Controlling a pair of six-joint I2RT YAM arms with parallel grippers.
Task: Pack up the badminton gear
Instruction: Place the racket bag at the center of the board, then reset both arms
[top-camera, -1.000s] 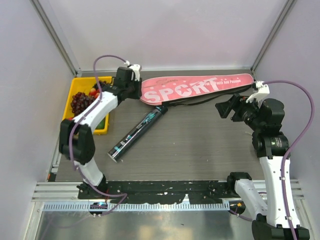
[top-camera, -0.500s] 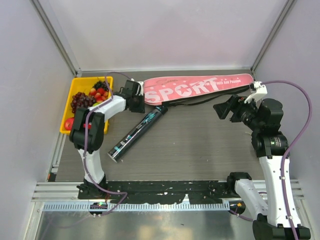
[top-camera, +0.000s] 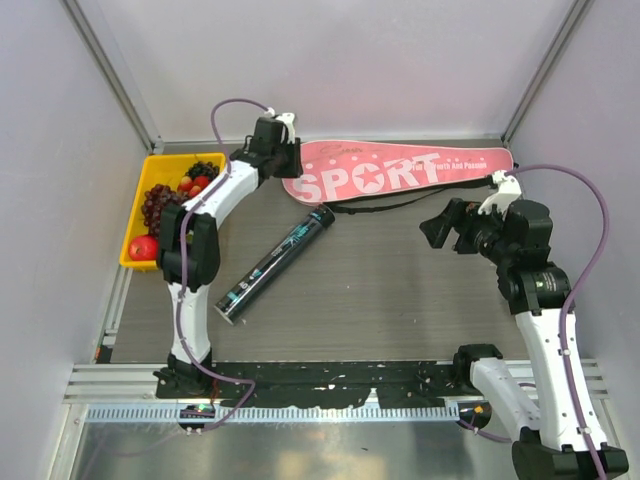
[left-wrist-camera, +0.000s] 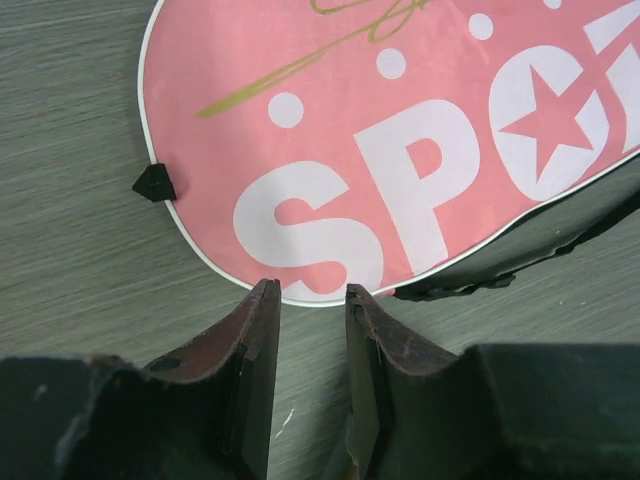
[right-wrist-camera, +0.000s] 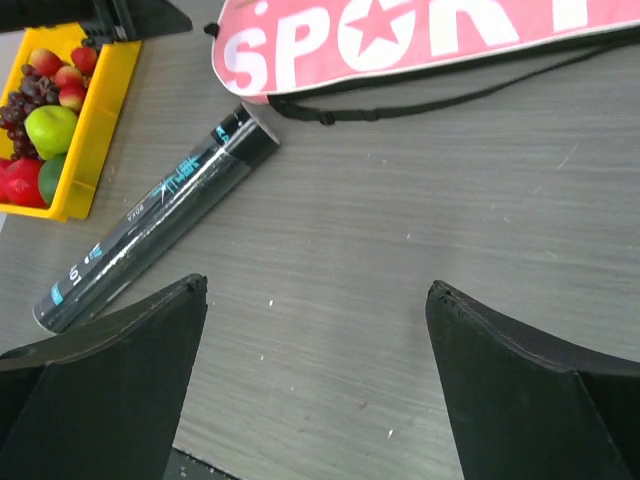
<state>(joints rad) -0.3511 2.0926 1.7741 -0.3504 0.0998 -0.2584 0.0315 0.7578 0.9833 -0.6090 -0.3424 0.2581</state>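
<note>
The pink "SPORT" bag (top-camera: 390, 172) lies flat along the back of the table, its rounded end to the left. My left gripper (top-camera: 281, 152) is at that rounded end. In the left wrist view its fingertips (left-wrist-camera: 264, 292) stand a narrow gap apart right at the bag's white-piped edge (left-wrist-camera: 300, 298), with that edge and table showing between them. The long dark tube (top-camera: 275, 262) lies diagonally left of centre, apart from both grippers. My right gripper (top-camera: 440, 225) hovers wide open over bare table at the right, nothing between its fingers (right-wrist-camera: 317, 290).
A yellow tray (top-camera: 170, 160) of fruit sits at the back left, beside the left arm. The bag's black strap (top-camera: 420, 198) trails on the table in front of the bag. A black zip tab (left-wrist-camera: 155, 183) sticks out of the bag's left edge.
My left gripper has dipped toward the tube and swung back up to the bag's rounded end. The bag has shifted slightly toward the back. My right gripper has opened wider.
</note>
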